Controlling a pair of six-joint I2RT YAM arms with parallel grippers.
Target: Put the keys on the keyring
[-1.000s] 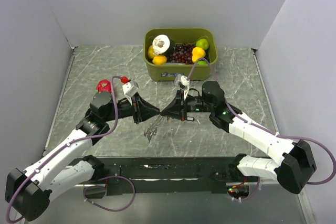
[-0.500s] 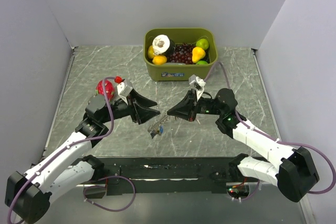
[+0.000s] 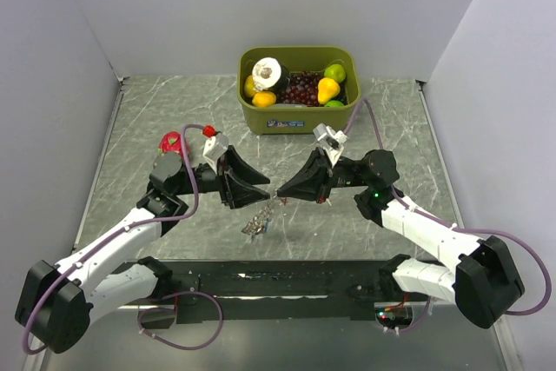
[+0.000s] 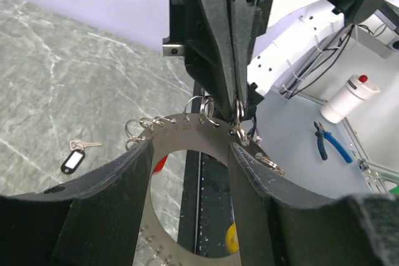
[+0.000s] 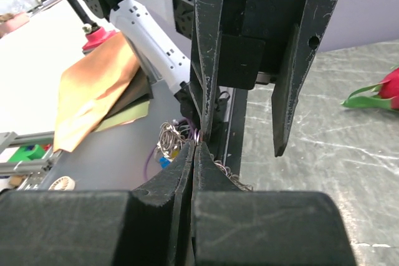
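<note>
The keyring (image 3: pixel 258 220), a flat grey metal ring with small split rings along its rim, hangs above the table between the two grippers. My right gripper (image 3: pixel 280 192) is shut on its rim; in the right wrist view its pads (image 5: pixel 198 154) pinch a small split ring. My left gripper (image 3: pixel 261 194) is open. In the left wrist view its fingers (image 4: pixel 121 182) stand spread in front of the keyring (image 4: pixel 181 126), which spans the gap between them. Small keys hang from the ring, one with a blue head (image 5: pixel 163 161). A black-tagged key (image 4: pixel 73 161) lies on the table.
A green bin (image 3: pixel 254 115) of fruit stands at the back centre. A red flower (image 3: pixel 171 141) lies beside the left arm, and it also shows in the right wrist view (image 5: pixel 388 89). The table's dark front rail (image 3: pixel 287 280) runs below the grippers.
Half a second ago the grippers were apart with the left one opened wide. Now the left one is closing, the grippers' tips nearly meeting. The keyring still hangs from the right gripper.
</note>
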